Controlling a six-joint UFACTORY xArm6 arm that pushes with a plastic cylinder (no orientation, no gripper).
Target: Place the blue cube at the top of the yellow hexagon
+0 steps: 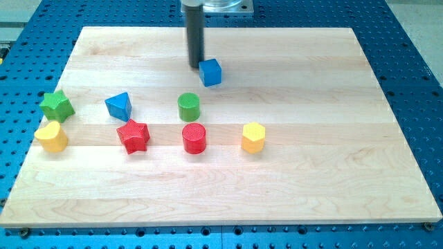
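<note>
My tip [196,66] rests on a wooden board [311,83] at the upper edge of the blue cube [211,72], on the cube's left side as the view shows it; rod and cube appear to touch, though the contact line itself is too fine to be sure of. The arm ends in a plain dark rod with nothing that opens, closes or grips, and it holds nothing.

The blue cube sits in the upper middle of the board, well apart from the yellow hexagon [253,137], which stands lower down and further toward the view's right.

Between them, a green cylinder [189,107] stands below and slightly left of the cube. Directly beneath it is a red cylinder [194,138], level with the yellow hexagon and near its left.

A red star [133,135] lies further left on the same row. Just above it and to its left sits a blue triangle [119,106].

At the view's far left, a green star [57,106] sits just above a yellow heart-shaped block [51,136], the two nearly touching.

The board lies on a blue perforated table [415,90].

No container is among these things, and no brand, label or writing can be read anywhere in the frame.
</note>
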